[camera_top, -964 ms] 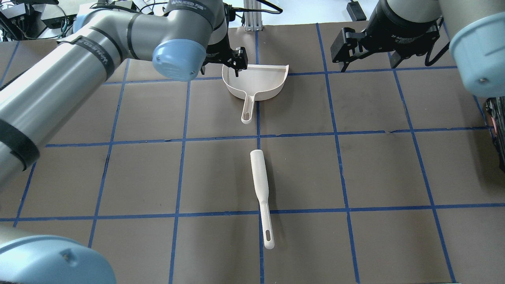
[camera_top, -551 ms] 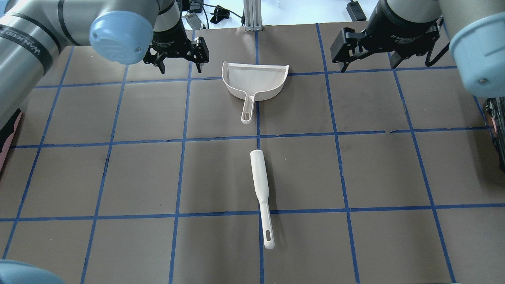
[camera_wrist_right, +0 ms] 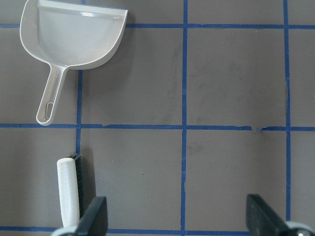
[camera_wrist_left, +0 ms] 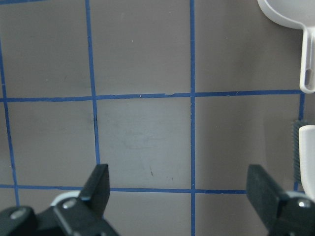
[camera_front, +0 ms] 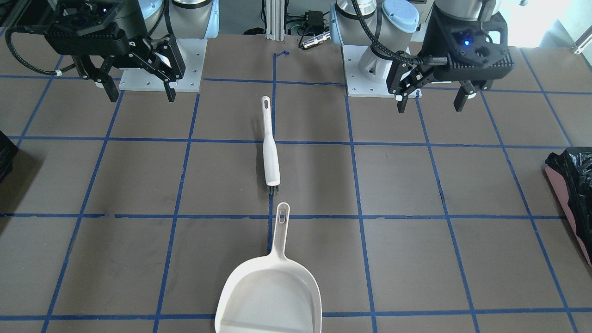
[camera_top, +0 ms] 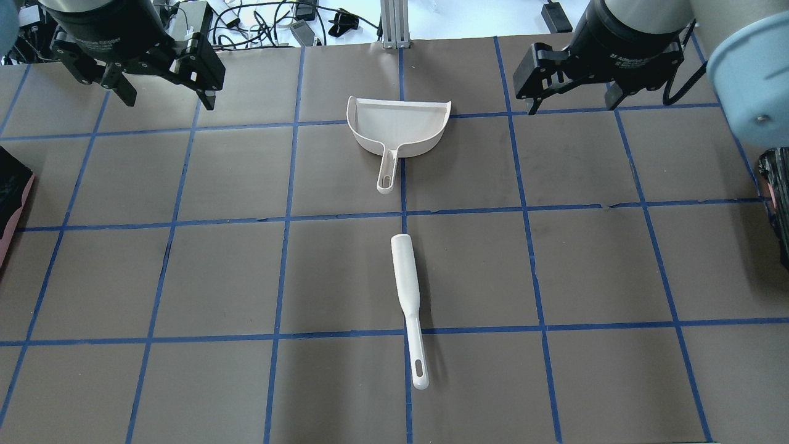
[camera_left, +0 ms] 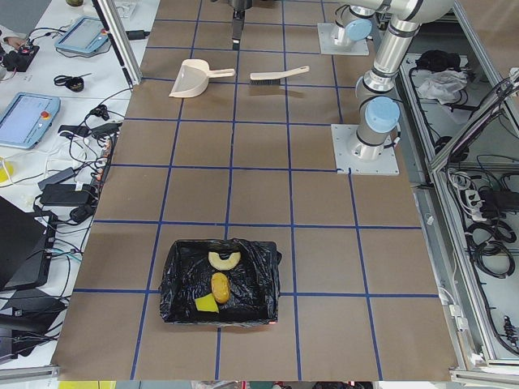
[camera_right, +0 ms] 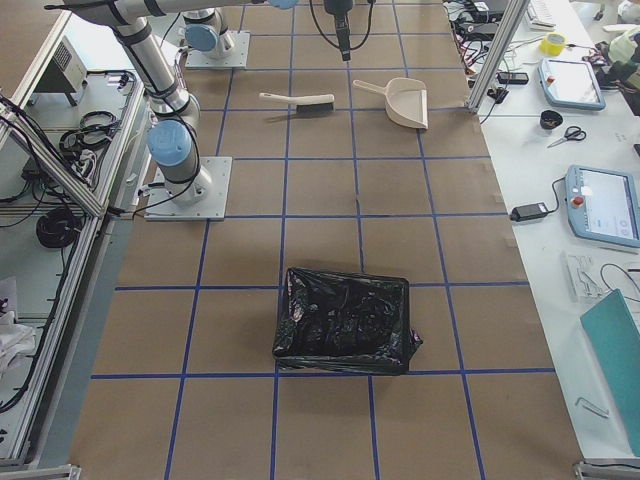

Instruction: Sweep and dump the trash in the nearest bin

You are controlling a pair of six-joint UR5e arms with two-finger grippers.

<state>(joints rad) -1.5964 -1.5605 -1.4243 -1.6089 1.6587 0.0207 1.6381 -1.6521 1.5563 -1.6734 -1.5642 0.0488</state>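
The trash lies inside the bin [camera_left: 174, 275], a black-bagged container at my left end of the table: a curved beige piece [camera_left: 224, 259], a golden-brown chunk [camera_left: 220, 286] and a yellow-green wedge [camera_left: 206, 303]. The bin's pink edge shows in the overhead view [camera_top: 7, 243] and in the front view [camera_front: 566, 185]. My left gripper [camera_top: 167, 98] is open and empty, high over the far left of the table; it also shows in the front view [camera_front: 431, 104]. My right gripper [camera_top: 573, 102] is open and empty at the far right.
A white dustpan [camera_top: 397, 126] lies empty at the far middle, handle toward me. A white brush [camera_top: 407, 283] lies near the table's middle. A second container covered in black bag [camera_right: 345, 320] stands at my right end of the table.
My left arm has swung away from the dustpan's left rim to the far left, its gripper still open. The dustpan, the brush and the right arm have not moved.
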